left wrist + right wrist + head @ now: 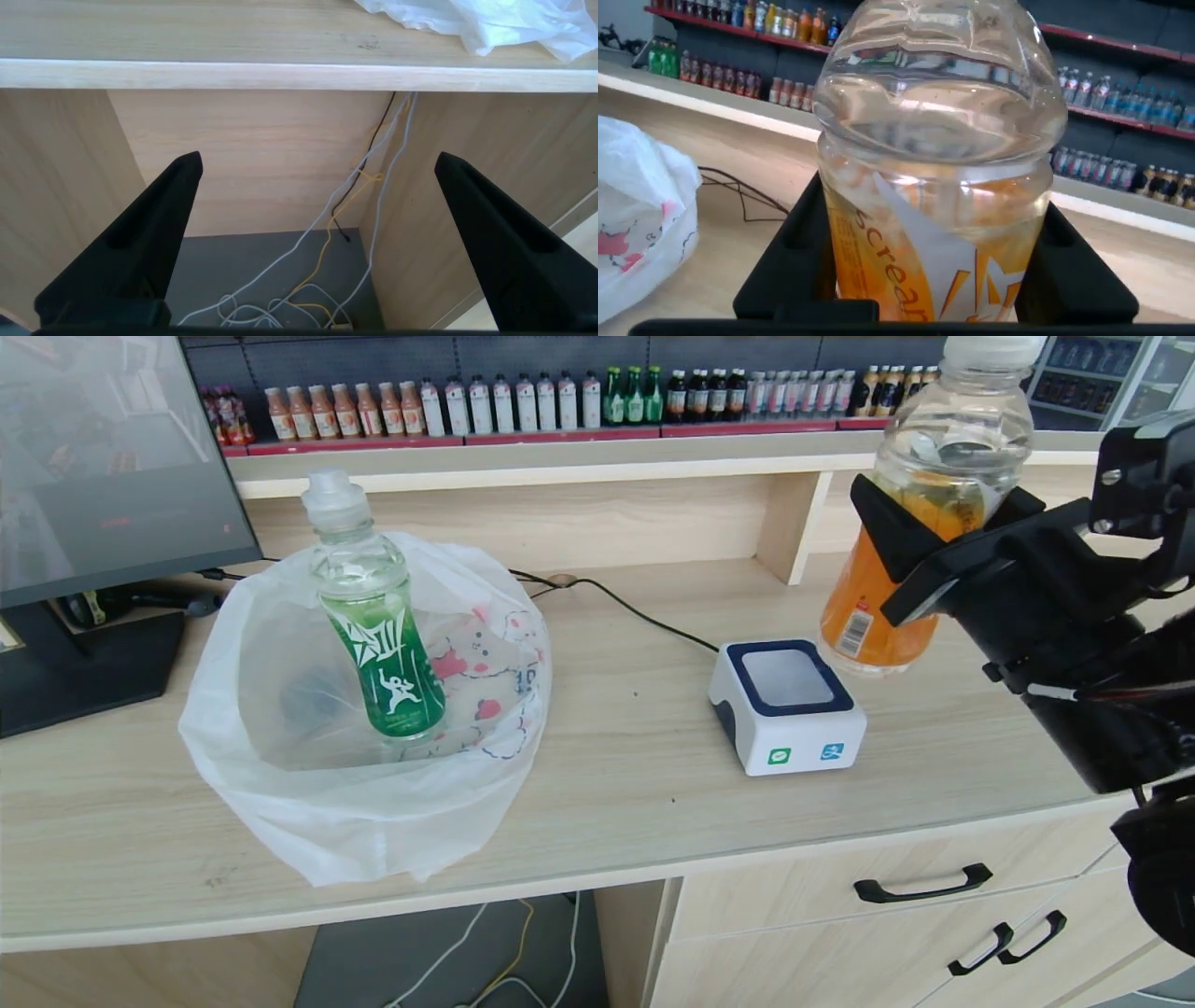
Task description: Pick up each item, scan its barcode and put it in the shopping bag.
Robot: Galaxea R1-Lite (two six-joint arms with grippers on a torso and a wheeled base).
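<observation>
Right gripper [938, 537] is clamped around the orange bottle [873, 607], held just beside the scanner [784, 705]. Left gripper [318, 168] gapes wide, empty, below the counter [187, 37] edge. A green bottle [383, 644] stands in the shopping bag [280, 784].

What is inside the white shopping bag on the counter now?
A green-labelled bottle stands in the shopping bag, leaning slightly. A dark shape beside it shows through the plastic; what it is cannot be told.

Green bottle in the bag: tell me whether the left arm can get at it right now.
Probably not directly: the left tool hangs open below the counter edge. Once raised, its way looks free: the green bottle stands upright in the open bag, nothing above it.
</observation>
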